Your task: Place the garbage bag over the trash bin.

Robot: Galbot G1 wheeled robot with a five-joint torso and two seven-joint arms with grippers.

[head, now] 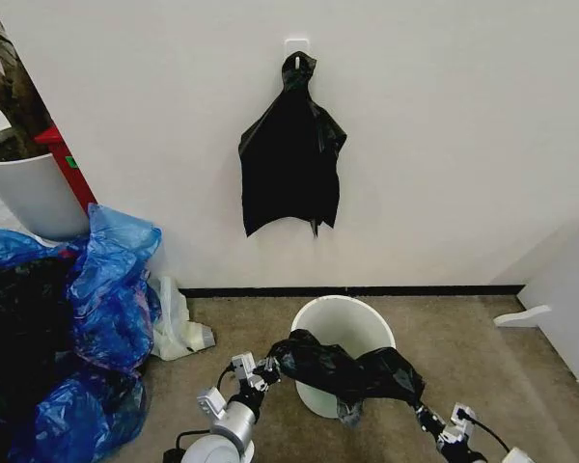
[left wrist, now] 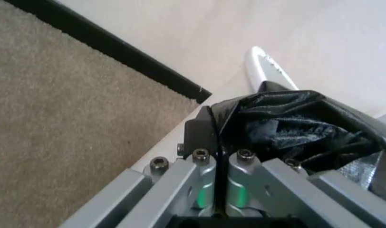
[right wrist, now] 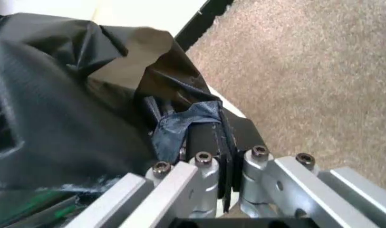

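The garbage bag [head: 343, 371], glossy crinkled black plastic, stretches in a band across the near rim of the trash bin [head: 343, 323], a cream-white round bucket on the carpet by the wall. My left gripper [head: 270, 369] is shut on the bag's left end, and my right gripper [head: 417, 409] is shut on its right end. In the left wrist view the left gripper [left wrist: 213, 130] pinches the garbage bag [left wrist: 294, 128] between closed pads. The right wrist view shows the right gripper [right wrist: 221, 137] clamped on a fold of the garbage bag [right wrist: 66, 109].
A bunch of black bags [head: 291, 154] hangs from a wall hook above the bin. Blue plastic bags [head: 106, 289] pile up at the left, with a white plant pot [head: 34, 193] behind. A white cabinet [head: 569, 299] stands at the right. Brown carpet lies around the bin.
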